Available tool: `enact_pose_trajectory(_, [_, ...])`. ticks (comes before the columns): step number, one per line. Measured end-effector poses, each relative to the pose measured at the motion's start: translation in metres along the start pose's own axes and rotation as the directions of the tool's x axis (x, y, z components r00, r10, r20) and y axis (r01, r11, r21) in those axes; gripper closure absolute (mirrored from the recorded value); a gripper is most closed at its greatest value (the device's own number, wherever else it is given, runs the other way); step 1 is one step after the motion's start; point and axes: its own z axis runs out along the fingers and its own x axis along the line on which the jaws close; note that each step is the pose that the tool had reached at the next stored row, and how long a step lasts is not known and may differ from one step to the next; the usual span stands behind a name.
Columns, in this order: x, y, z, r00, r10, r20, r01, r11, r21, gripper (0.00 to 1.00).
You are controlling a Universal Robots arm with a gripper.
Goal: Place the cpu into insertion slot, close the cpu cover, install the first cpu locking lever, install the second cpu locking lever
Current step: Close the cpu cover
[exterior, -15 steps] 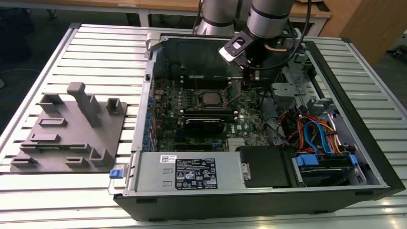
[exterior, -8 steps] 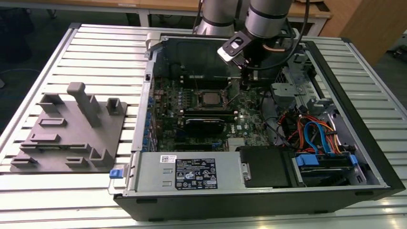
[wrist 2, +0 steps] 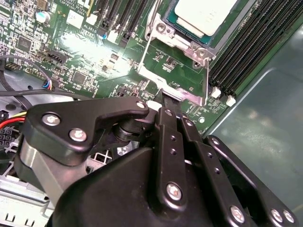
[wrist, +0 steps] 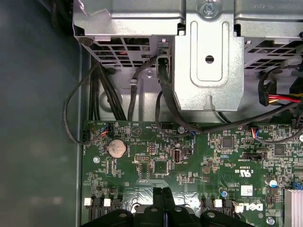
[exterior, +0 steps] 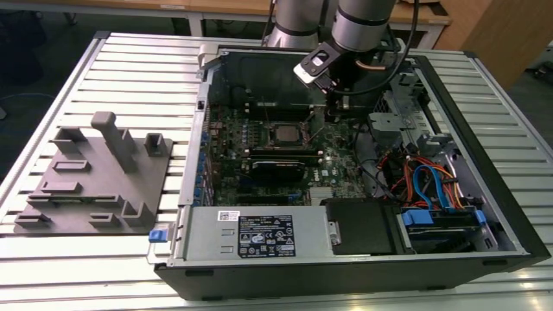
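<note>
Your pincer [wrist 2: 164,100] is clenched, fingers together, the tip touching the outer edge of the cpu cover [wrist 2: 147,66], which is swung open off the insertion slot [wrist 2: 163,30]. The cpu [wrist 2: 204,14] sits in that slot, inside the open computer case [exterior: 519,214].

A green circuit board [wrist: 189,161] is shown beside a grey metal cage [wrist: 208,71], with black cables [wrist: 165,94] draped between them. A coin battery [wrist: 117,148] is mounted on the board, over which the gripper [wrist: 163,191] is held with its fingers pressed together.

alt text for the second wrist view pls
The black gripper, shut, has its tip at the edge of the open cpu cover, a silvery frame. Beyond it the cpu sits in the insertion slot on the green motherboard.
</note>
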Motion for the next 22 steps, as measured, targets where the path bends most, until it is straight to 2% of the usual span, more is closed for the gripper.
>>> enact_pose_trajectory(22, [0.0, -0.006, 0.0, 1.0, 0.0, 0.0, 0.0, 1.0, 0.0, 0.9])
